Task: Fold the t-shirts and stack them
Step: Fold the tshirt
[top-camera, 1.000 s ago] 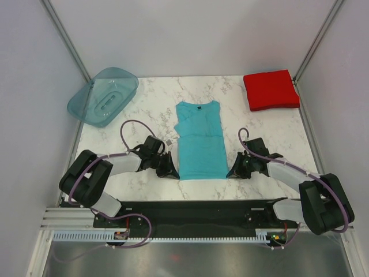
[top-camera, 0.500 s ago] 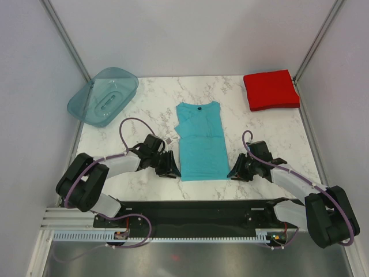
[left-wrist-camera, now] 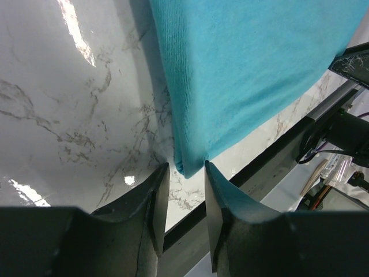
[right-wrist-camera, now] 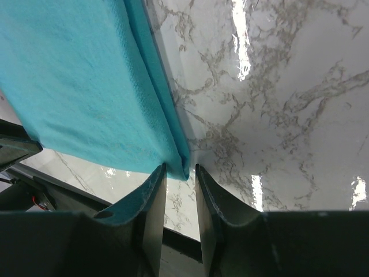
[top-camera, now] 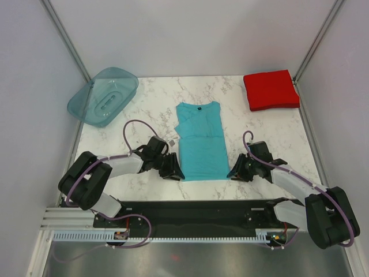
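The left pincer (left-wrist-camera: 185,168) sits low on the tabletop (top-camera: 150,98) with its jaws moderately apart, the near left hem corner of the turquoise t-shirt (top-camera: 200,144) lying just between the tips, not pinched. The right pincer (right-wrist-camera: 180,168) mirrors it at the near right hem corner, its jaws narrower but also parted, with the doubled edge of the cloth lying flat in the gap. The shirt itself lies in the middle of the tabletop as a long narrow strip, sides already turned in, collar at the far end and hem towards the arms. Well apart, in the far right corner, the red t-shirt (top-camera: 271,89) lies as a neat folded square, so that one looks finished. A translucent teal plastic tray (top-camera: 104,95) rests at the far left. Judging by this, about half is done: the turquoise shirt wants its hem-to-collar fold, then stacking with the red one
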